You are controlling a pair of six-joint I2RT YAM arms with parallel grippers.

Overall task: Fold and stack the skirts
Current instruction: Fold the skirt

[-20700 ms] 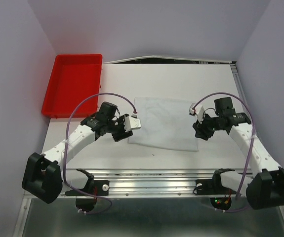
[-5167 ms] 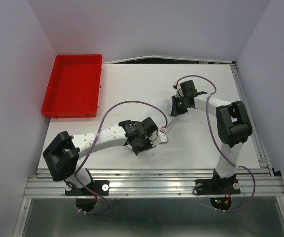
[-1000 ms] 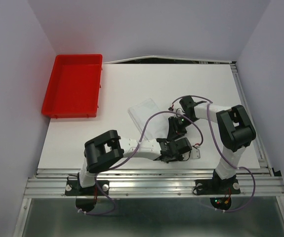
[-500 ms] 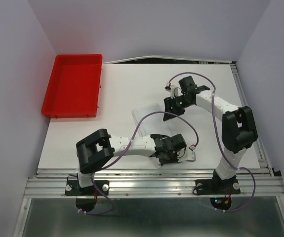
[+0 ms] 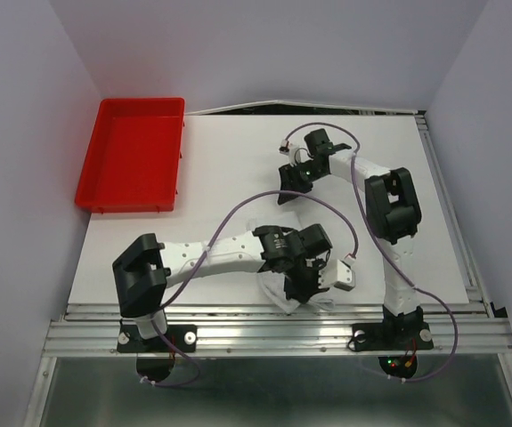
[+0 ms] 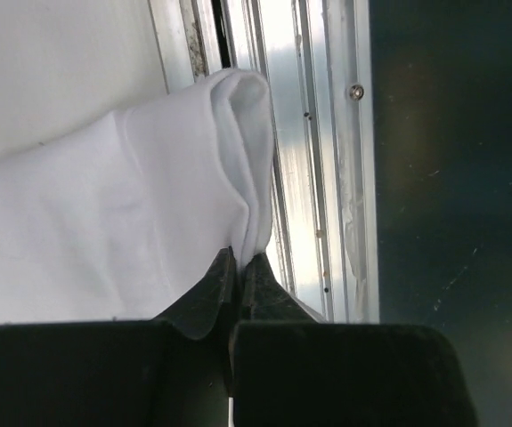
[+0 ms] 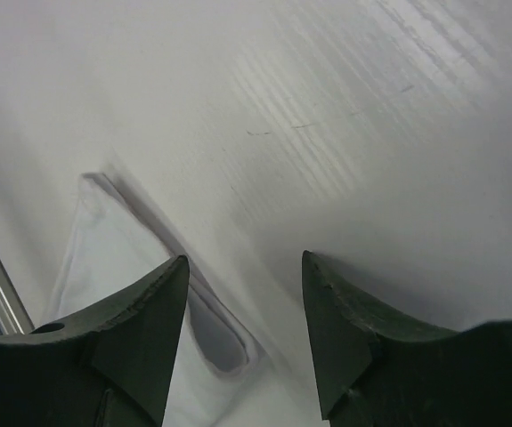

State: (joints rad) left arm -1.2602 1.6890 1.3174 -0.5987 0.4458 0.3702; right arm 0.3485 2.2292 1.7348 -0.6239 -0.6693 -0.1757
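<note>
My left end effector (image 6: 240, 265) is clamped on a folded edge of the skirt (image 6: 104, 222), which is bunched at the near edge of the worktop (image 5: 220, 160), around centre. My right end effector (image 7: 244, 262) hangs wide above the worktop farther back, holding nothing.

At six o'clock on the counter (image 5: 220, 160), the left pincer (image 5: 300, 283) pinches a bunched white skirt (image 5: 278, 294); the right pincer (image 5: 288, 185) hangs near centre; red tray (image 5: 131, 156) at ten o'clock.
</note>
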